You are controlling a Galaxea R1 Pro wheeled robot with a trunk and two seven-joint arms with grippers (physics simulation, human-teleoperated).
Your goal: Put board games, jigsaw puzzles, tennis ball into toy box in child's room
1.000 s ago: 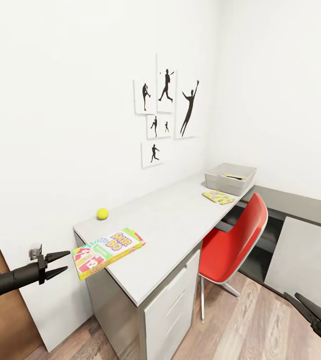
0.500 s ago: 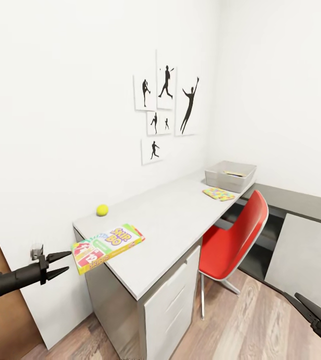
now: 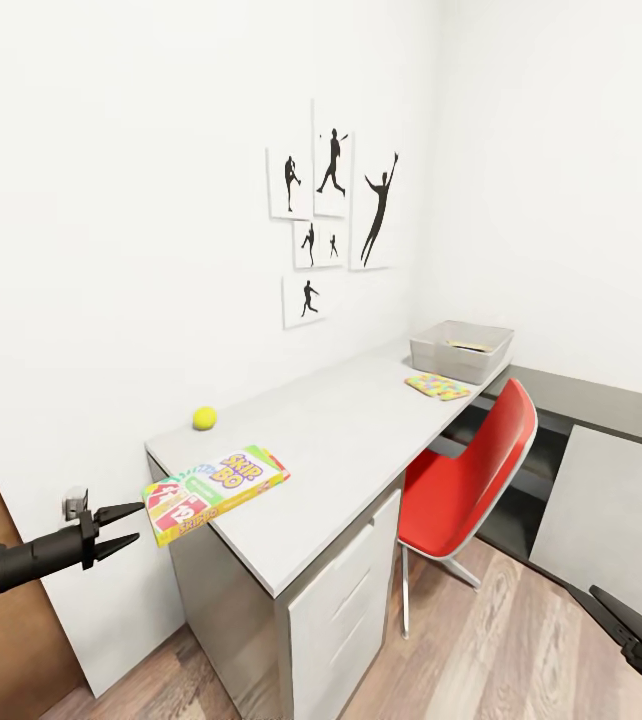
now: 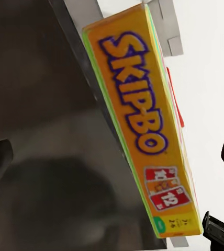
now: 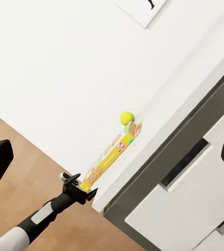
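- SKIP-BO board game [image 3: 216,490] lies flat on the near left corner of the table [image 3: 341,450], one end overhanging the edge.
- Left gripper [image 3: 129,526] sits just off that overhanging end, at the box's 8 o'clock in head view; forearm level, fingers pointing at the box. Jaws parted moderately, empty, not touching the box.
- Left wrist view: orange side panel of the box [image 4: 146,125] lettered SKIP-BO fills the gap ahead of the fingers.
- Right wrist view: looks back along the desk front at the drawer unit [image 5: 196,188]; tennis ball [image 5: 126,117] beyond the box.
- Right gripper [image 3: 621,622] low at 4 o'clock over the floor, jaws apart, empty.
- Toy box [image 3: 460,351] at the table's far end, jigsaw puzzle [image 3: 438,387] just before it; red chair [image 3: 471,480] beside the table.
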